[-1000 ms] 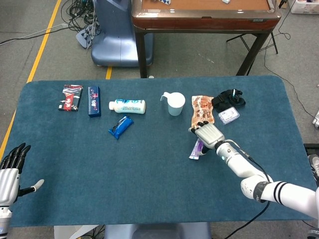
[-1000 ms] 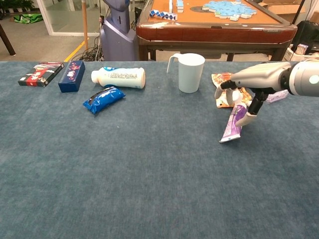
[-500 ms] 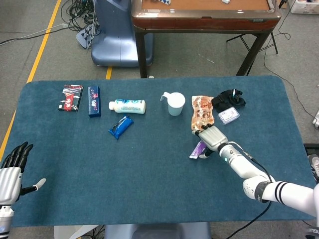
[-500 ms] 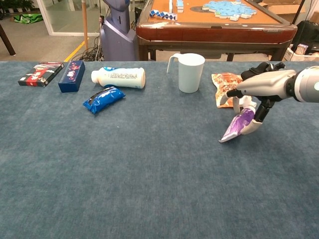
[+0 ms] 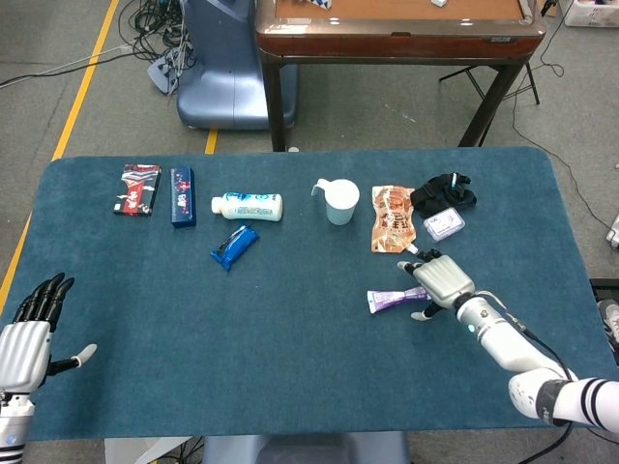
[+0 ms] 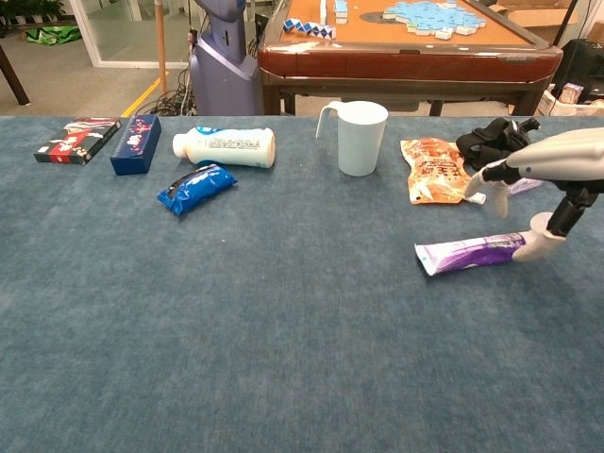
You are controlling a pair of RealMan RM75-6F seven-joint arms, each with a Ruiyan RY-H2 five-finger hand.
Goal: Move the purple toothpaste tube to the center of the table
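The purple toothpaste tube (image 5: 392, 301) (image 6: 469, 253) lies flat on the blue table, right of the middle, with its flat crimped end pointing left. My right hand (image 5: 440, 280) (image 6: 543, 203) hovers over the tube's right end. Its thumb (image 6: 540, 243) touches that end, while the other fingers (image 6: 483, 179) are spread and raised well above the tube. My left hand (image 5: 29, 329) is off the table's front left corner, fingers spread and holding nothing; only the head view shows it.
A white cup (image 5: 340, 202) (image 6: 362, 138), an orange snack packet (image 5: 393, 219) (image 6: 433, 170) and a black item (image 5: 443, 191) sit behind the tube. Further left are a white bottle (image 5: 249, 206), a blue packet (image 5: 234, 246) and two boxes (image 5: 140, 188).
My right hand moved right and toward the table's front. The tube swung from pointing to the back to pointing right, its crimped end staying put. The fingers have lifted off it.
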